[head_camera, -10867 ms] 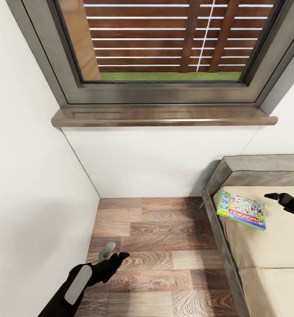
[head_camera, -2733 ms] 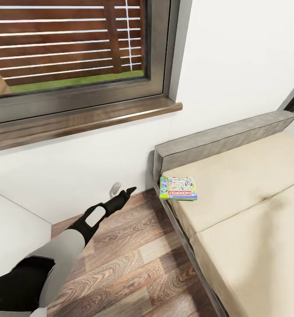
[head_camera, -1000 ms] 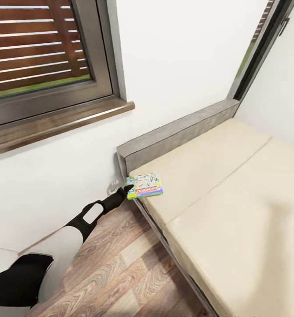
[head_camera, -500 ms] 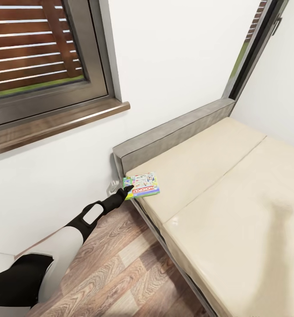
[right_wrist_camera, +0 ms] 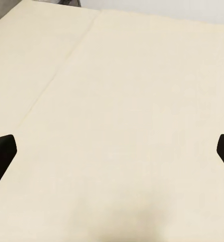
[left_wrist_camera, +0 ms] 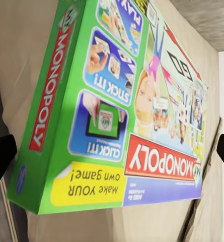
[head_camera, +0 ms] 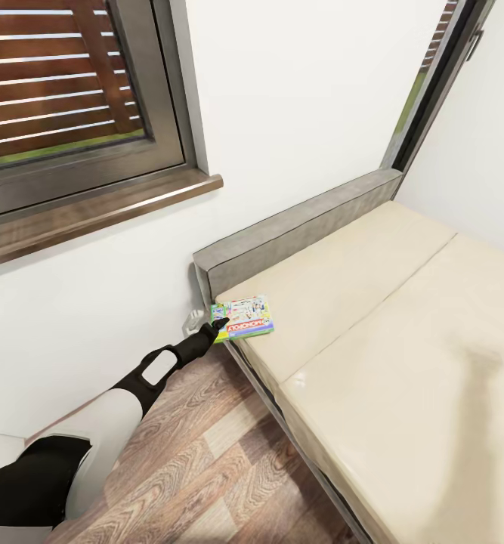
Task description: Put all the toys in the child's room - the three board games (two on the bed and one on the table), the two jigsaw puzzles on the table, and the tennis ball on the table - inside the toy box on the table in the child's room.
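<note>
Where bed [head_camera: 372, 302] meets wall, Monopoly box [head_camera: 242, 318] lies flat.

Flat green Monopoly board game box [left_wrist_camera: 127, 108] cut off past the picture's edge beyond the left gripper's black fingertips [left_wrist_camera: 1, 159], its far end out of frame; small print between those tips too fine to read. Black right gripper fingertips [right_wrist_camera: 2, 154] clipped at both edges over the cream mattress [right_wrist_camera: 122, 116]
</note>
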